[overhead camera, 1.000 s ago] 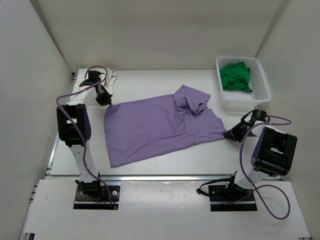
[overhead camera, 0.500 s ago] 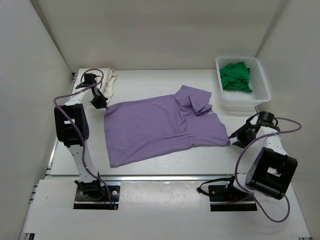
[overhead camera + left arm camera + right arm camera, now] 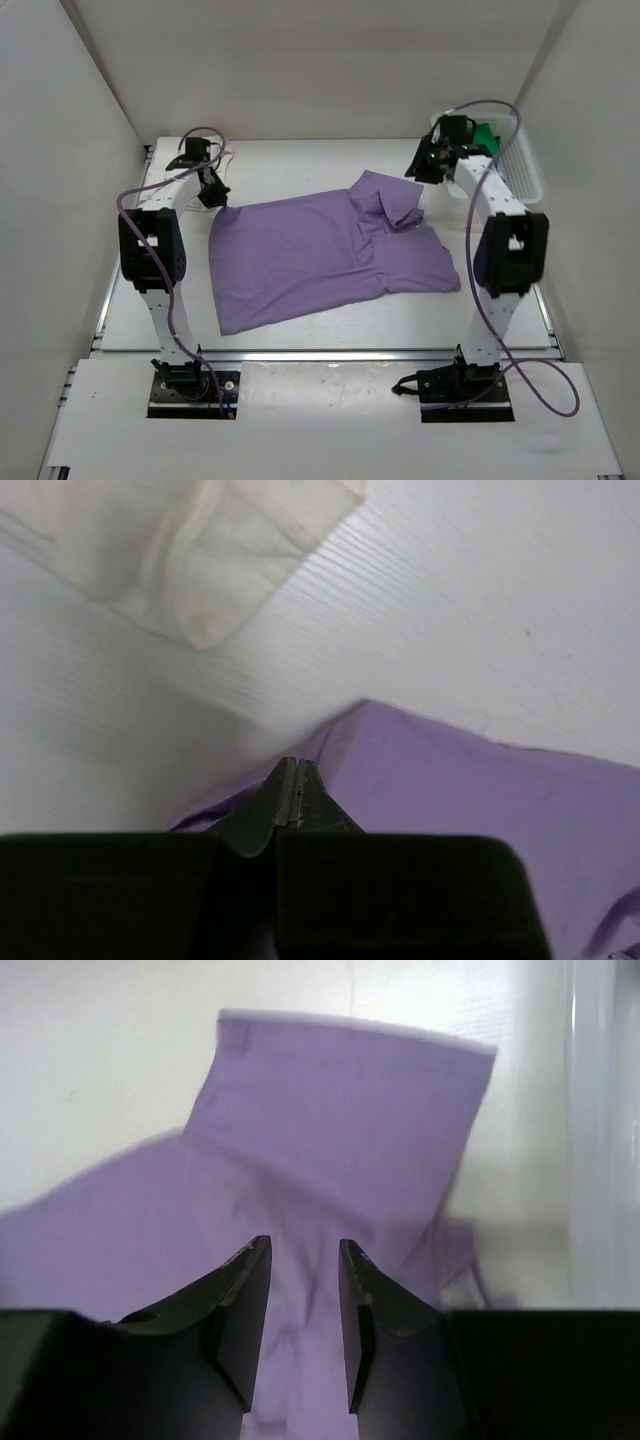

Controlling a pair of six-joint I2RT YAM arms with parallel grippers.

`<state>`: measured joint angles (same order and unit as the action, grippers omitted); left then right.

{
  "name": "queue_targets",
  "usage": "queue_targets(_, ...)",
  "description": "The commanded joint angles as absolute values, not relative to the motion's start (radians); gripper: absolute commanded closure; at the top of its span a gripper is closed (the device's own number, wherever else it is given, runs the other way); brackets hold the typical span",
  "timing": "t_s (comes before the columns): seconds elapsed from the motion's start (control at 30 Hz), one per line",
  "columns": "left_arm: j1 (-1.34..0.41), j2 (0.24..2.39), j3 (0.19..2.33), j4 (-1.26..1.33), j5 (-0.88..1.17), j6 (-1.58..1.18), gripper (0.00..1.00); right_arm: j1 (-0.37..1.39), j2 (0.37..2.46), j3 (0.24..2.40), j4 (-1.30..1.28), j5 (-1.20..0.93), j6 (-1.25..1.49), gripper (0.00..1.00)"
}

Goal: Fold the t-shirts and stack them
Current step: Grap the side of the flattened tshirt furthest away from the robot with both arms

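Our right gripper, fingers apart, has swung from the near-right corner of the lavender shirt to its sleeve end by the basket, while the shirt lies spread but rumpled in the middle of the table, long axis near-left to far-right, left gripper pressed together, perhaps on its corner.

Overhead view brightly and evenly lit, shadows cast softly on the table, lavender t-shirt smeared by motion blur in the right wrist view, left gripper rendered dark and unfocused.
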<state>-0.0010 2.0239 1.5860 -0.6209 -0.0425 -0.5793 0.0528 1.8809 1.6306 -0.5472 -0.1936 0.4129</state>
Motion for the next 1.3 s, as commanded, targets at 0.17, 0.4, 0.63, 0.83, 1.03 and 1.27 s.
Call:
queue_targets(0.17, -0.034, 2.016, 1.646, -0.617, -0.038, -0.583, 1.00, 0.061, 2.400, 2.277, -0.851, 0.090, 0.454, 0.67)
queue_targets(0.4, -0.020, 2.025, 1.634, -0.612, -0.017, -0.572, 1.00, 0.072, 2.681, 2.752, -1.156, 0.238, 0.495, 0.60)
queue_targets(0.63, -0.028, 2.036, 1.643, -0.607, -0.003, -0.563, 1.00, 0.092, 2.698, 2.821, -1.241, 0.383, 0.566, 0.60)
queue_targets(0.83, -0.032, 2.057, 1.658, -0.592, 0.031, -0.571, 1.00, 0.077, 2.770, 2.823, -1.285, 0.301, 0.615, 0.59)
queue_targets(1.03, -0.035, 2.059, 1.660, -0.591, 0.049, -0.552, 1.00, 0.075, 2.790, 2.816, -1.223, 0.279, 0.633, 0.60)
queue_targets(1.27, -0.037, 2.059, 1.655, -0.583, 0.052, -0.561, 1.00, 0.055, 2.804, 2.823, -1.183, 0.248, 0.661, 0.60)
